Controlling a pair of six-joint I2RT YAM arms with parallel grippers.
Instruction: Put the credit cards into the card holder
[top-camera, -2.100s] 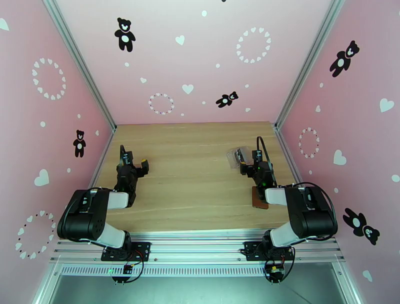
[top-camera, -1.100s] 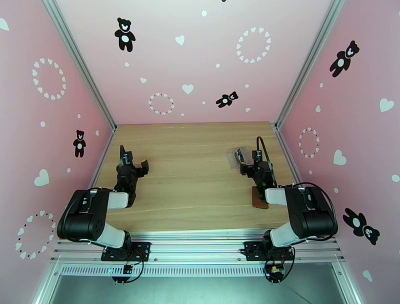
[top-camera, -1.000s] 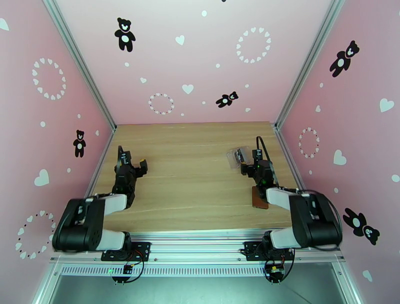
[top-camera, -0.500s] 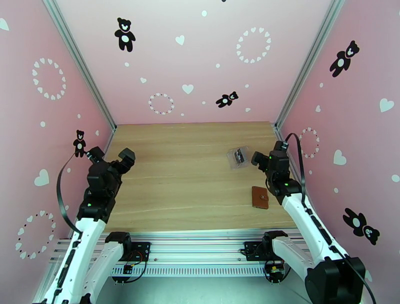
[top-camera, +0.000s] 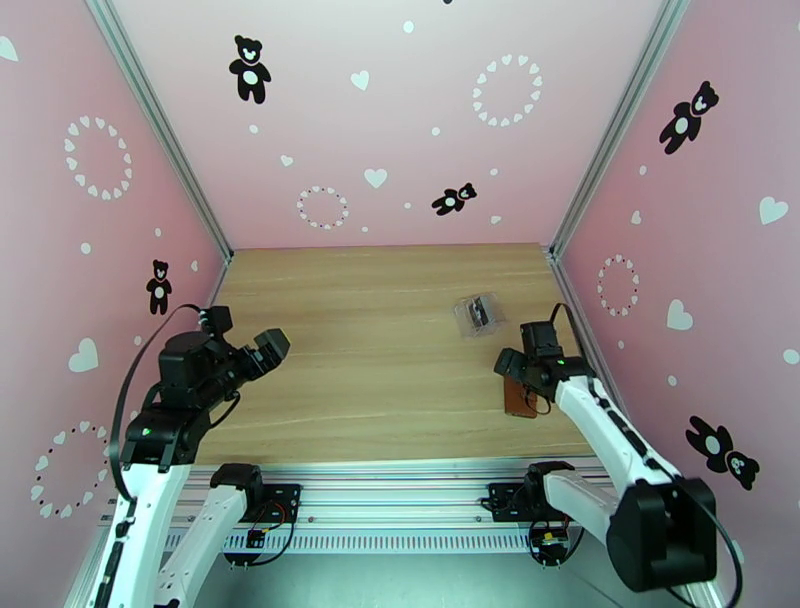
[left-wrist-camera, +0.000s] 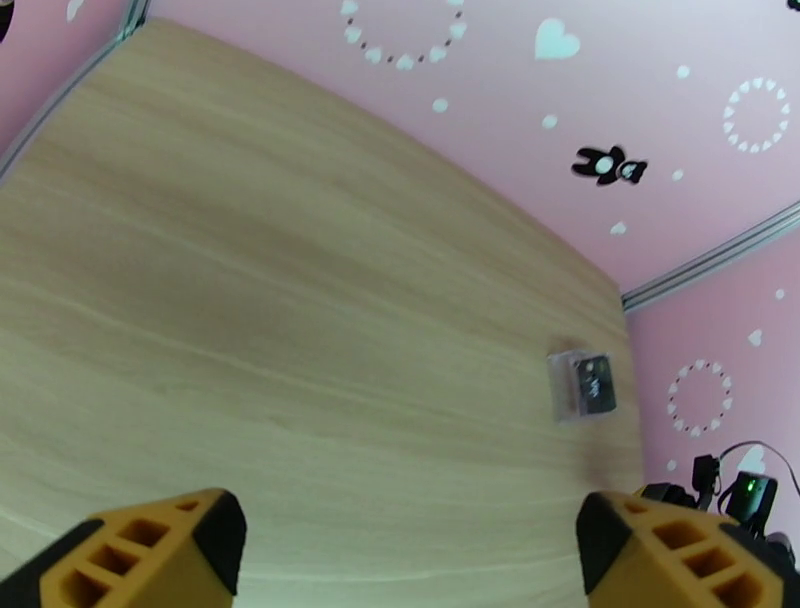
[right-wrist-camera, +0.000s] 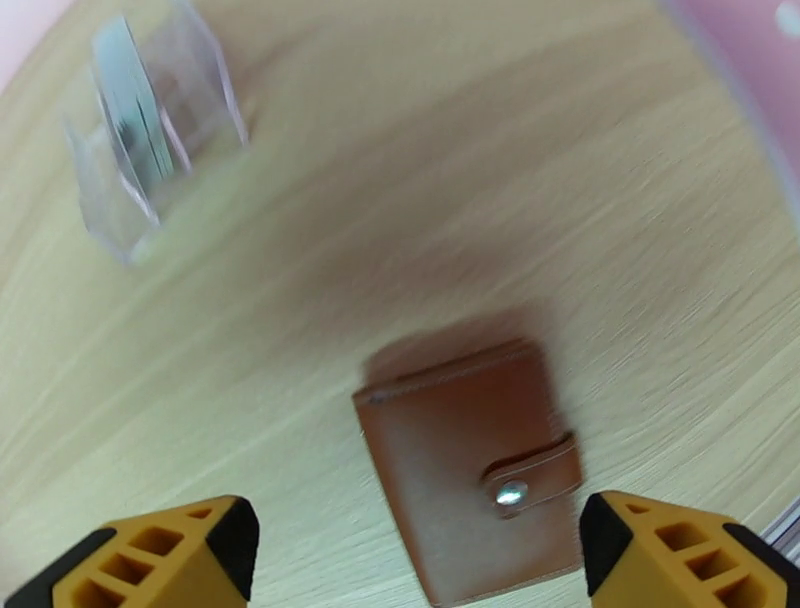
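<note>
Orange fingers (left-wrist-camera: 160, 550) of the left gripper (left-wrist-camera: 410, 560) stand wide apart at 6 o'clock, above the wooden table (left-wrist-camera: 250, 300). A clear case (left-wrist-camera: 566, 398) holding dark credit cards (left-wrist-camera: 597, 382) lies at 4 o'clock.

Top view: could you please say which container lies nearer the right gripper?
The brown card holder, snapped shut, just beneath the right gripper; the clear case lies farther off.

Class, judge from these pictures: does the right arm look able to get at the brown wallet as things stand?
Probably yes. The right gripper hangs open above the wallet, which lies shut and flat on the table with nothing over it; the clear case sits well apart.
</note>
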